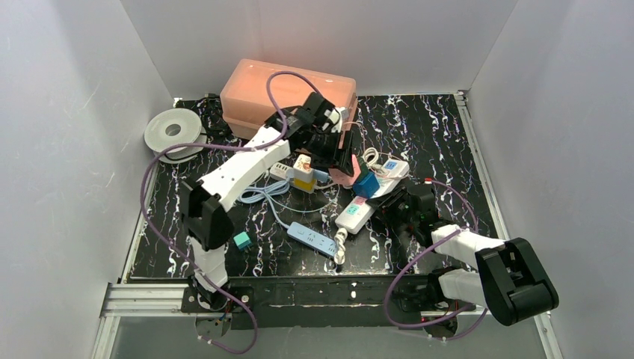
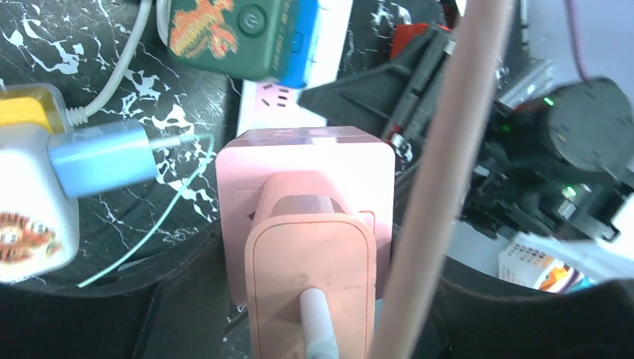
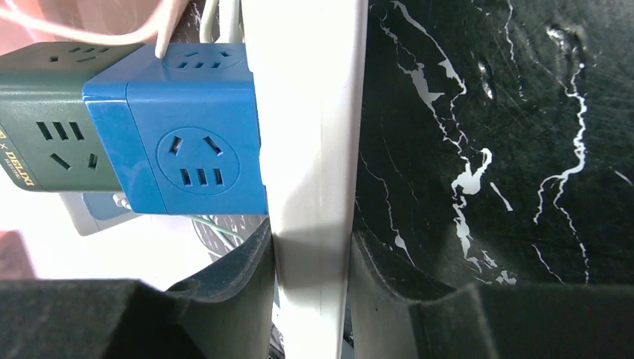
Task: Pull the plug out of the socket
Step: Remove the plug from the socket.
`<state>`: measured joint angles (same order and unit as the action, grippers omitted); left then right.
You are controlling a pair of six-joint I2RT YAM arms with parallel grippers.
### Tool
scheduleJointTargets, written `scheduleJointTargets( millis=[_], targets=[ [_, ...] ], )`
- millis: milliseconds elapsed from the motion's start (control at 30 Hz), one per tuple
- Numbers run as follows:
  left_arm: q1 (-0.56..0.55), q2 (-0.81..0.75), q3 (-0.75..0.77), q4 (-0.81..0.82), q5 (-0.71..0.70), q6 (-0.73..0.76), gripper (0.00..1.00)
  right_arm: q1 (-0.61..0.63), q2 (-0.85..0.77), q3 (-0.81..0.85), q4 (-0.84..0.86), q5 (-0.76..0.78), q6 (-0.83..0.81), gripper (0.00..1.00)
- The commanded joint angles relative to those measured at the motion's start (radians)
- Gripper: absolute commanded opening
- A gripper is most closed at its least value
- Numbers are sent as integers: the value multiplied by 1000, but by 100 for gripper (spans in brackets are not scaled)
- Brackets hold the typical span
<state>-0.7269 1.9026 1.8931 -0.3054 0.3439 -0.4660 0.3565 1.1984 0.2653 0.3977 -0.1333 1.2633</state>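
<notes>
Straddling the pink plug (image 2: 310, 277) with my left gripper (image 2: 329, 262), I have a dark finger on either side of it. The left finger touches the side of the pink socket (image 2: 299, 176). A pink cable (image 2: 448, 172) hides the right finger's edge, so I cannot tell whether I am squeezing or only standing around the pair. The plug sits fully seated in the socket, and a white cord (image 2: 318, 321) comes out of its back. The socket is above the black marbled desk (image 1: 441, 134), about halfway between the left and right edges and nearer the far edge than the near one.

My right gripper (image 3: 312, 247) is pinching a white power strip (image 3: 314, 112), with a finger pressed against each long side. A blue cube adapter (image 3: 187, 142) sits just beside the strip, touching it. The strip lies right of the socket, toward the right edge.
</notes>
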Motion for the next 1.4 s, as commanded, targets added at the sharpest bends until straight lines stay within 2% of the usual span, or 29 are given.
scheduleJointTargets(
  millis=[0, 33, 133, 267, 367, 533, 767, 900, 1067, 1367],
  targets=[
    [-3, -143, -59, -51, 124, 54, 0, 0, -16, 22, -97, 10, -20, 2],
    [-2, -154, -74, -48, 146, 69, 0, 1, -24, 32, -116, 4, -32, 7],
    [-5, -198, -122, -30, 234, 114, 0, 1, -67, 76, -206, -3, -83, 30],
    [-19, -263, -180, -42, 402, 220, 0, 1, -174, 113, -326, -22, -179, 50],
    [-39, -304, -185, -91, 490, 323, 0, 1, -272, 154, -426, -72, -289, 57],
    [-85, -356, -165, -171, 510, 456, 0, 1, -441, 191, -503, -186, -433, 69],
    [-146, -420, -135, -213, 554, 571, 0, 2, -652, 228, -476, -374, -636, 81],
    [-159, -448, -139, -208, 568, 584, 0, 1, -729, 248, -411, -536, -676, 84],
    [-180, -475, -144, -184, 588, 594, 0, 2, -871, 160, -79, -691, -602, 85],
    [-226, -472, -151, -179, 610, 629, 0, 35, -784, 260, -34, -815, -623, 87]
  ],
)
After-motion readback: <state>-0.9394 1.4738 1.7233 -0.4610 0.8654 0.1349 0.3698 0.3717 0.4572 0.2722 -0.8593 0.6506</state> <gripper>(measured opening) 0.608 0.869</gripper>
